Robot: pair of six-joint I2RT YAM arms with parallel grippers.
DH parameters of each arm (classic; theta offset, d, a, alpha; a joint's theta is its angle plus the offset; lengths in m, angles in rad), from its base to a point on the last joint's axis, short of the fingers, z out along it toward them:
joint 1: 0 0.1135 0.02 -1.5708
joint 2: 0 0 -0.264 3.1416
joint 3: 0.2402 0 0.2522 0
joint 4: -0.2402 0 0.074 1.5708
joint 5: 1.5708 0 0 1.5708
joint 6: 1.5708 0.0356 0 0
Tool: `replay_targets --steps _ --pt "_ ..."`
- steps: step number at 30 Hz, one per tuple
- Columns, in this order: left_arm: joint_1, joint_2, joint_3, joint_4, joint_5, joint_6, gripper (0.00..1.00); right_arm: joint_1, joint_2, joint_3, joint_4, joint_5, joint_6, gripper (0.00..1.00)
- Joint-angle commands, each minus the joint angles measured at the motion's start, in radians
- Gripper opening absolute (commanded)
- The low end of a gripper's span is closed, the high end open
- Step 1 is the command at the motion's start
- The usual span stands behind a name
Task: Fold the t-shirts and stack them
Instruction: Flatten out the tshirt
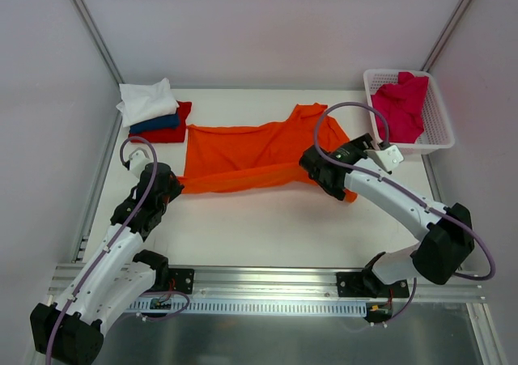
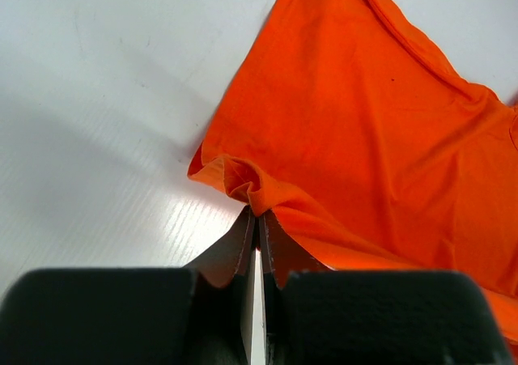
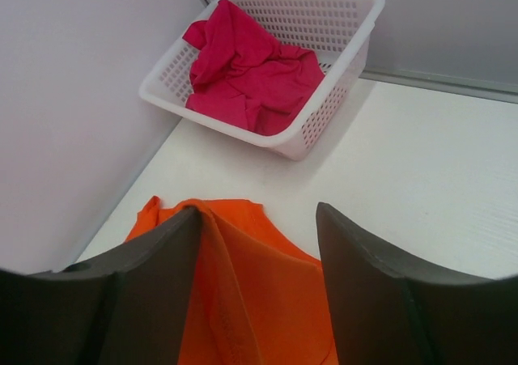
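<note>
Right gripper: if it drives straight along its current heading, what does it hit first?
The orange t-shirt lying between its open fingers, if the heading tilts steeply down. On a flatter line the right gripper would cross bare table to the white basket, near wall first. Tilt is unclear.

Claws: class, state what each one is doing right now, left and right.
Left claw: closed, pinching the edge of the orange shirt.
Right claw: open, over the orange shirt, gripping nothing.
</note>
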Motion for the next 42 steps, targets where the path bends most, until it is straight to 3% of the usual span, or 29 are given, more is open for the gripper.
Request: replay_targets --steps 1,3,7,11,15,21,25,28,33,42 --pt "-0.008 -0.011 -0.012 0.02 -0.01 -0.008 0.0 0.01 0.008 0.049 -0.332 0.313 0.166 0.66" --pt "-0.007 -0.013 -0.015 0.02 -0.007 -0.01 0.0 0.041 0.021 0.076 -0.332 0.313 0.2 0.69" --pt "-0.008 -0.013 -0.015 0.02 -0.007 -0.013 0.0 0.121 0.119 0.161 -0.332 0.313 0.15 0.86" --pt "-0.007 -0.028 -0.016 0.02 -0.013 -0.006 0.0 0.193 0.245 0.28 -0.332 0.313 -0.075 0.89" --pt "-0.008 -0.036 -0.022 0.02 -0.013 -0.01 0.0 0.193 0.42 0.51 -0.331 0.313 -0.538 0.94" --pt "-0.008 -0.045 -0.026 0.02 -0.016 -0.006 0.0 0.184 0.495 0.567 -0.329 0.313 -0.757 0.99" --pt "-0.008 -0.04 -0.026 0.02 -0.015 -0.01 0.0 0.181 0.558 0.587 -0.331 0.314 -0.987 1.0" --pt "-0.008 -0.033 -0.029 0.02 -0.004 -0.016 0.0 0.184 0.586 0.551 -0.331 0.314 -1.03 0.99" --pt "-0.008 -0.053 -0.033 0.021 -0.009 -0.013 0.0 0.139 0.543 0.452 -0.329 0.313 -0.967 0.99" --pt "-0.008 -0.057 -0.032 0.02 -0.003 -0.013 0.0 -0.114 0.511 0.434 -0.331 0.314 -0.869 1.0"
